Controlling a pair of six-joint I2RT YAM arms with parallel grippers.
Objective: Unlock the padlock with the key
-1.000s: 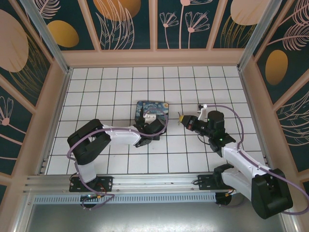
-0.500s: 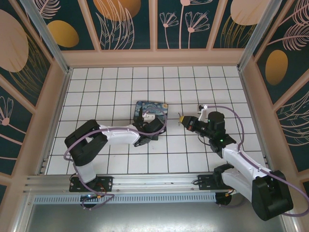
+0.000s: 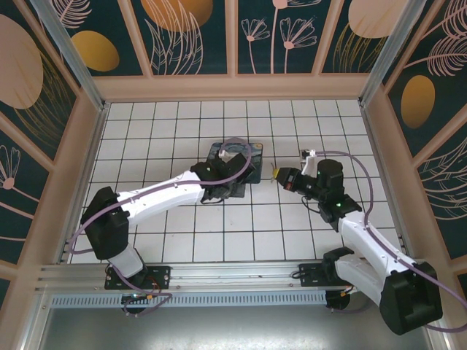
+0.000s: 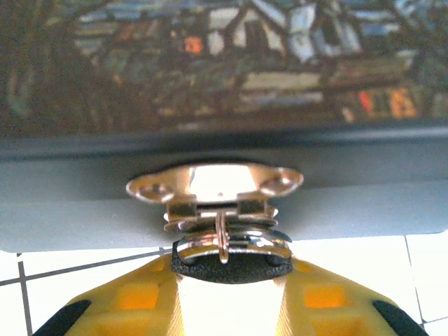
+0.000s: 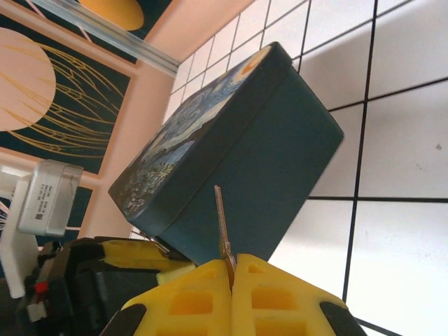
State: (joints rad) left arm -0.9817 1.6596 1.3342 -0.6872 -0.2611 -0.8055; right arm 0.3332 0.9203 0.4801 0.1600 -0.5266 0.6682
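Observation:
In the left wrist view the padlock's dark body (image 4: 231, 269) sits between my yellow fingers (image 4: 136, 301). Its thin silvery shackle (image 4: 231, 241) hangs in the shiny hasp (image 4: 213, 183) on the front of the swirl-painted box (image 4: 224, 63). My left gripper (image 4: 231, 280) is shut on the padlock and, from above, the left gripper (image 3: 232, 184) presses against the box's near side. My right gripper (image 5: 231, 269) is shut on the slim brass key (image 5: 220, 220), whose blade points up towards the box's dark side wall (image 5: 259, 161). From above, the right gripper (image 3: 279, 175) hovers right of the box.
The box (image 3: 235, 160) is held up off the white tiled floor (image 3: 175, 131). Peach walls with dark floral panels (image 3: 197, 36) ring the workspace. The left arm (image 3: 157, 197) stretches diagonally across the floor. Open tiles lie behind and to the left of the box.
The left arm has stretched out and its gripper has moved up; the box has risen too. The right gripper has held almost still with the key.

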